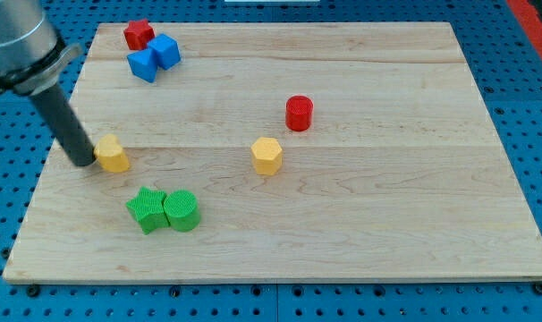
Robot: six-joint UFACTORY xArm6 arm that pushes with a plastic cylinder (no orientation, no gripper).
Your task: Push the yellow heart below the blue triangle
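Note:
The yellow heart [113, 154] lies on the left part of the wooden board [387, 224]. My tip [82, 164] rests on the board right against the heart's left side. The blue triangle [143, 65] lies near the view's top left, well above the heart and slightly to its right. A blue cube [165, 50] touches the triangle's upper right.
A red block [139, 34] sits just above the blue pair. A red cylinder [299, 114] and a yellow hexagon [266, 156] lie near the middle. A green star [147, 210] and a green cylinder [181, 211] touch each other below the heart.

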